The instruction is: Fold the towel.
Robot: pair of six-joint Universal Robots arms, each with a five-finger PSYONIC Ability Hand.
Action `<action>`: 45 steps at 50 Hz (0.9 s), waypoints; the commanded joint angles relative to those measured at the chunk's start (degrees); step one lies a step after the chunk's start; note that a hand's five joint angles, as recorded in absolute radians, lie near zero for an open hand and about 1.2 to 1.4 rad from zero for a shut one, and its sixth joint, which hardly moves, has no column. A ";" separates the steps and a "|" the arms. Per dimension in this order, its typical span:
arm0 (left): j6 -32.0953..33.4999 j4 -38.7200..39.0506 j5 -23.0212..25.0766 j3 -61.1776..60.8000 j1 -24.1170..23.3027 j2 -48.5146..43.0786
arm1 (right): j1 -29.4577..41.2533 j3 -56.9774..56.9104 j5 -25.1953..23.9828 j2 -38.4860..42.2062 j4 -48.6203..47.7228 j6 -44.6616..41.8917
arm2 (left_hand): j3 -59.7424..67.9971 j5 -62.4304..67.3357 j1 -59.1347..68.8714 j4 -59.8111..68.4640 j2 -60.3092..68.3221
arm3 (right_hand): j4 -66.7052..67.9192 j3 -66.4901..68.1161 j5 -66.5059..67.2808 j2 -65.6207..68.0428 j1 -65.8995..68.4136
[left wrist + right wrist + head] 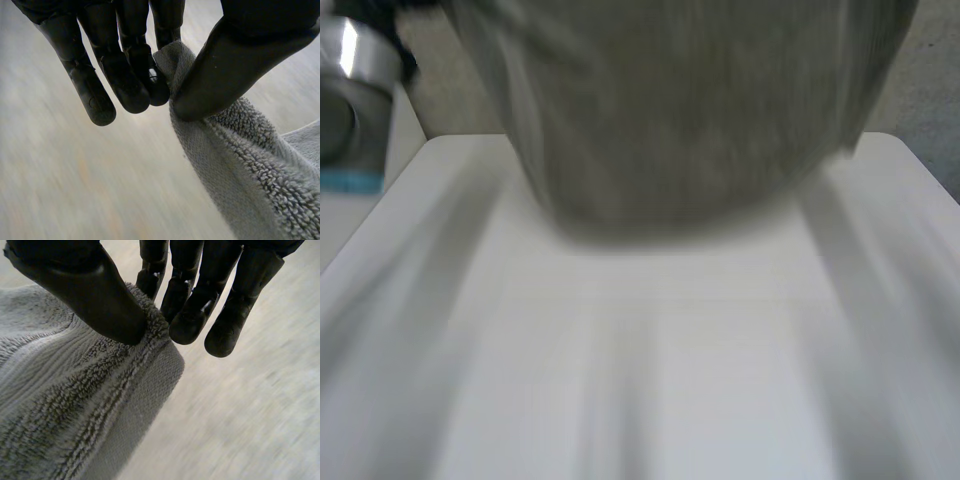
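Head view: grey towel (690,110) hung lifted close before the camera, across the far half of the white tabletop (660,390). Its lower edge was above the surface; contact there could not be made out. Left arm (355,100) was at the towel's left side.

Left wrist view: left hand (235,55) was pinching the towel (250,165), with the thumb pressed against the fingertips (155,90) and terry cloth between them, at what looked like an upper corner. The rest of the cloth trailed away below the thumb. One outer finger stood straight and free of the cloth.

Right wrist view: right hand (95,295) was pinching the towel (75,400) the same way, thumb on one face and fingers (150,280) behind, right at a hemmed edge near a corner. The other fingers hung beside the cloth without touching it.

Judgement: step in hand was the lift and spread before laying out for a fold. To do it well:
- keep both pinches firm, as each bites little cloth and could slip;
- keep the two hands level and drawn apart so the top edge runs straight;
- lower the hanging edge to the tabletop first, then lay the rest down flat without bunching;
- fold only once the towel lies smooth.
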 commanded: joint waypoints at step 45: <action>4.40 10.66 32.13 -57.73 15.52 19.16 | -12.47 82.83 -19.66 -28.75 -1.98 -14.77 | 2.50 4.47 5.75 1.84 2.21 | 2.81 2.55 3.59 4.53 3.47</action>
